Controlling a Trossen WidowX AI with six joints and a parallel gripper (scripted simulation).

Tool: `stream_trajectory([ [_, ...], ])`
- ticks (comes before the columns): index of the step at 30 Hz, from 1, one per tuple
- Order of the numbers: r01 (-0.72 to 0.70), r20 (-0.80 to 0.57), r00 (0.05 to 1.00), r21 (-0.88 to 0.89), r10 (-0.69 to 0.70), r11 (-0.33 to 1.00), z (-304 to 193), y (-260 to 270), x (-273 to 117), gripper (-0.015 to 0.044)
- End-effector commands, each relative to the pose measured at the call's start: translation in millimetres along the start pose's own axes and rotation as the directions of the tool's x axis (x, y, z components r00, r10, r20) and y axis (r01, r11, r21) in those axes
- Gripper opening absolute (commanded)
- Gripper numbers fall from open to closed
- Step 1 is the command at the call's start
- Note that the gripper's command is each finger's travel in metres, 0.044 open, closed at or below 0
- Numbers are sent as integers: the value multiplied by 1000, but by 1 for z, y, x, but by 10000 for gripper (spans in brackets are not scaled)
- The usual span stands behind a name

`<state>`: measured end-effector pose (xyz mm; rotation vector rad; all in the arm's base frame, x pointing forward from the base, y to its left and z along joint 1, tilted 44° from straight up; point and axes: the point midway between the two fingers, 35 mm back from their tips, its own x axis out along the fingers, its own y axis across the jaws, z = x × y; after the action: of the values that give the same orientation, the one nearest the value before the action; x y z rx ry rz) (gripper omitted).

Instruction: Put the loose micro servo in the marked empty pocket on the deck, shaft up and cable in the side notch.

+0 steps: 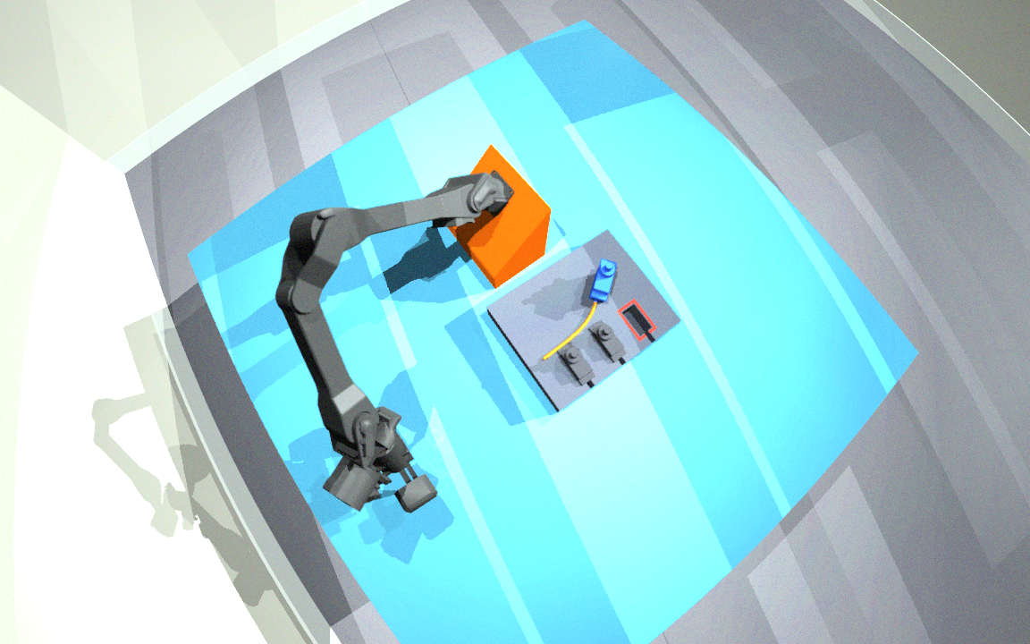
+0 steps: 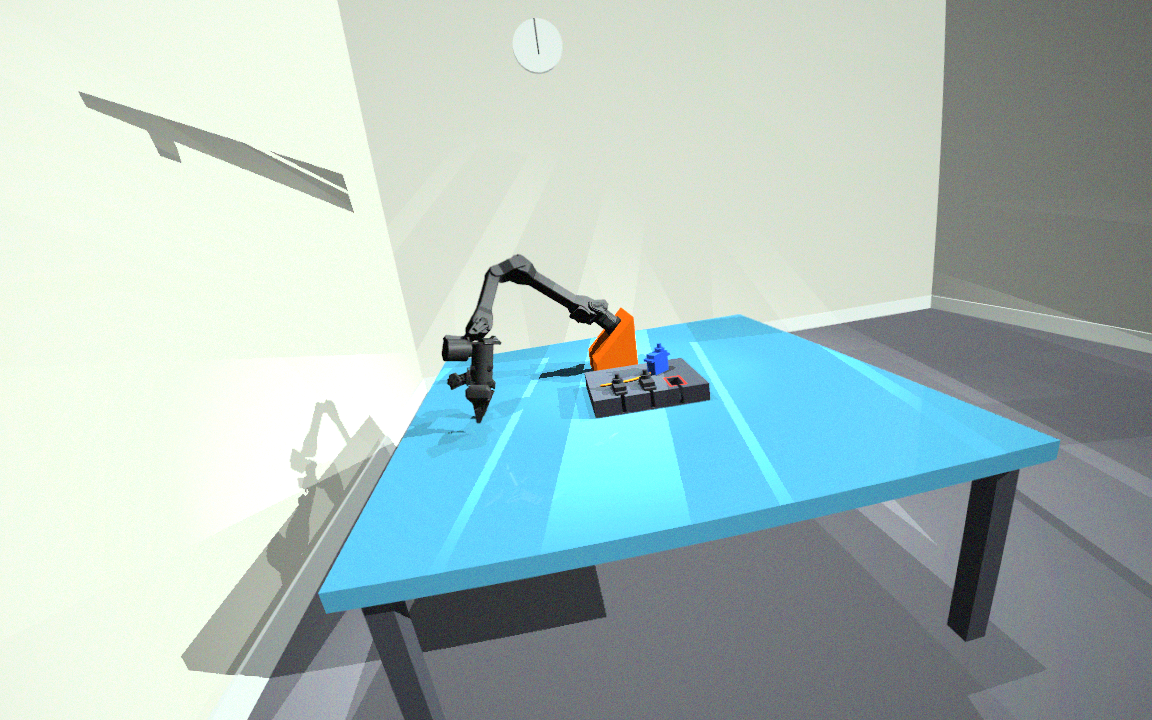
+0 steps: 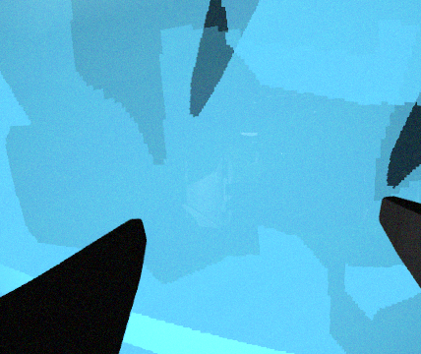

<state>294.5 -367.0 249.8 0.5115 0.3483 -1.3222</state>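
The blue micro servo [image 1: 603, 282] [image 2: 657, 360] stands upright on the grey deck [image 1: 520, 320] [image 2: 638, 405], output shaft up. Its yellow cable [image 1: 585, 328] lies across the deck towards the edge nearer the arm's hand, past the dark servos. The empty pocket [image 1: 637, 318] [image 2: 675, 382], outlined in red, is beside the blue servo, with a dark side notch [image 1: 650, 337] running to the deck's edge. My gripper [image 2: 478, 419] [image 3: 265, 219] is open and empty. It points down over the blue table, well to the left of the deck in the top and exterior views. The wrist view shows neither servo nor pocket.
Two dark servos [image 1: 576, 364] [image 1: 606, 341] sit in the deck's other pockets, in a row with the empty one. The orange arm base [image 1: 512, 232] [image 2: 618, 344] stands close behind the deck. The blue table [image 1: 622, 448] [image 2: 562, 501] carries everything; its left edge is near my gripper.
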Motion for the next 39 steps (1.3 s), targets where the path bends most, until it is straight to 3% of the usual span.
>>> stream_trajectory([
  [1,-18,-125,992,-30,14,999,-65,35,-3,440],
  [12,-52,-343,939,-146,-1,988,-210,90,-52,440],
  [21,-53,-432,897,-306,-89,951,-326,89,-117,440],
  [31,-4,-354,913,-506,-203,863,-428,32,-199,440],
  [39,27,-237,950,-585,-203,811,-456,-9,-232,440],
])
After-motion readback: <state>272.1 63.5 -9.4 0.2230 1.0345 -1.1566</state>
